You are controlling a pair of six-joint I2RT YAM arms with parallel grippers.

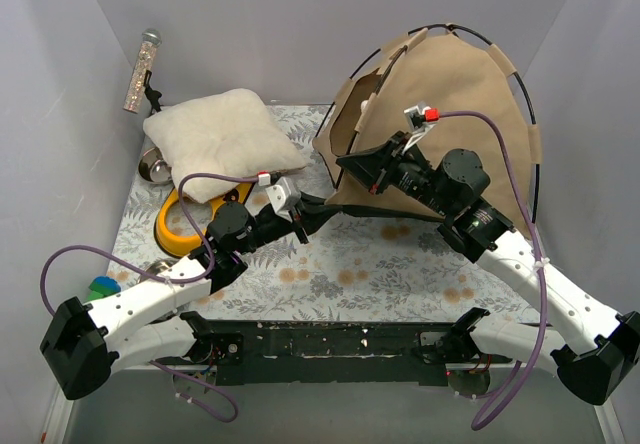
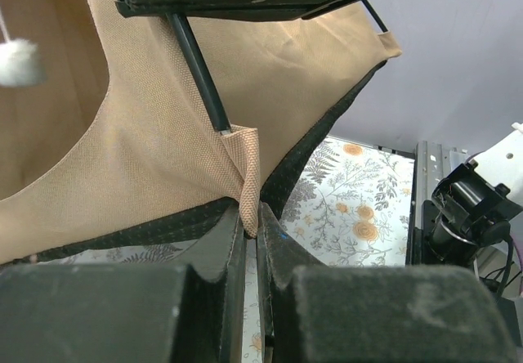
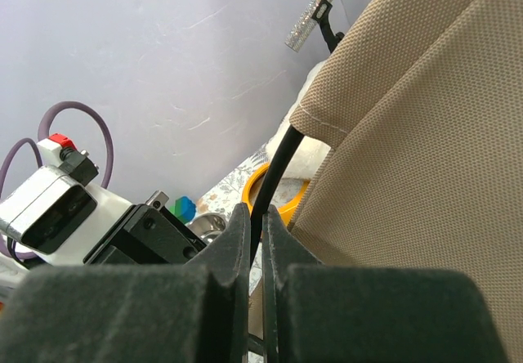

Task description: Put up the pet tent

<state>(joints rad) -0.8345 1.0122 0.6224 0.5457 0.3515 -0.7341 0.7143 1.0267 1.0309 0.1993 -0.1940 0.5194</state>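
While pom-pom (image 2: pixel 18 62) hangs in pet tent (image 1: pixel 450 94) doorway — left fingers (image 2: pixel 221 248) pinch hem (image 2: pixel 249 175), right fingers (image 3: pixel 233 240) clamp pole (image 3: pixel 274 175).

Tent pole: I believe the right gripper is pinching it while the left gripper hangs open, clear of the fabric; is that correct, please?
Not quite. The left gripper is not open and clear: the left wrist view shows it closed on a tan fabric corner of the tent. The right gripper does pinch the black pole.

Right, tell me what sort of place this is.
Probably a robot test booth, not a home: plain walls box in a floral-covered table staged with the pet tent and a cushion.
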